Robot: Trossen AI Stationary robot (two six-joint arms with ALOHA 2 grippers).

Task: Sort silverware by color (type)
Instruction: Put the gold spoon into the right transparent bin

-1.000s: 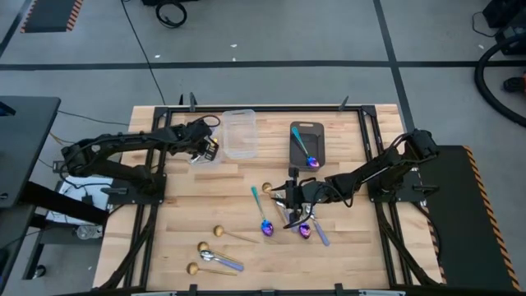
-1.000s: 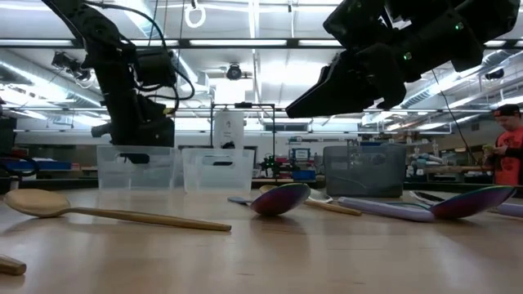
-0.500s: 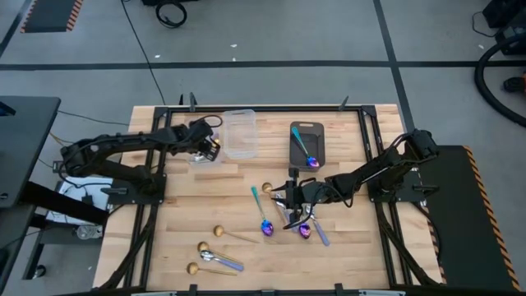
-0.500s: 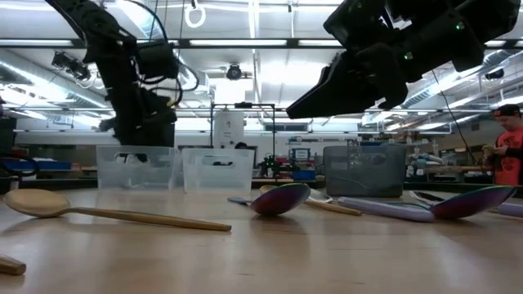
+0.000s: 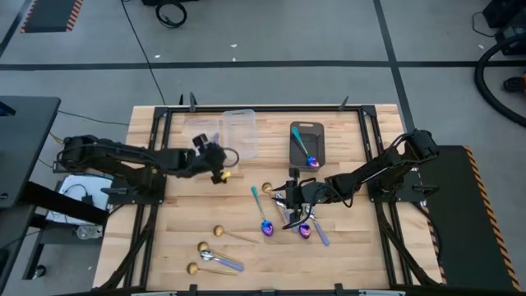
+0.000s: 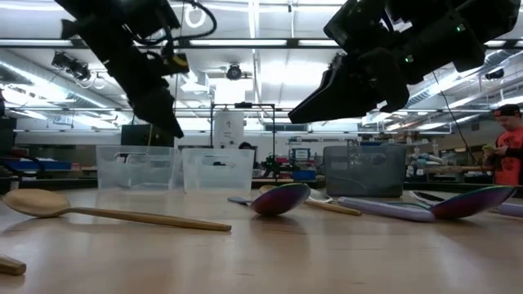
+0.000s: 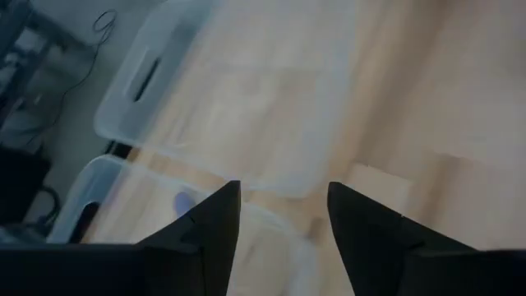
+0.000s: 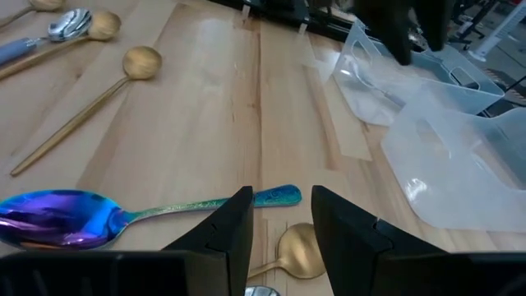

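Note:
Spoons lie loose on the wooden table. An iridescent blue-purple spoon [image 5: 265, 218] with a teal handle lies at mid-table, and another [image 5: 304, 231] lies beside a lavender-handled one [image 5: 320, 236]. Gold spoons [image 5: 220, 233] and a silver one with a lavender handle [image 5: 222, 261] lie toward the near edge. My right gripper [image 5: 279, 199] hangs open just above the middle group, the teal handle [image 8: 275, 196] past its fingertips and a gold bowl [image 8: 297, 247] below them. My left gripper [image 5: 223, 161] is open and empty in the air, beside the clear bins [image 5: 238, 131].
Two clear plastic bins [image 6: 216, 169] stand at the far left of the table; a small lavender shape [image 7: 179, 201] shows in one. A dark grey bin [image 5: 306, 141] at the far middle holds an iridescent spoon. A person [image 6: 508, 143] stands in the room behind.
My left gripper has swung away from above the left clear bin, toward the table's right and near side, rising a little and rolling about its own axis. My right gripper has kept still, and no spoon on the table has moved.

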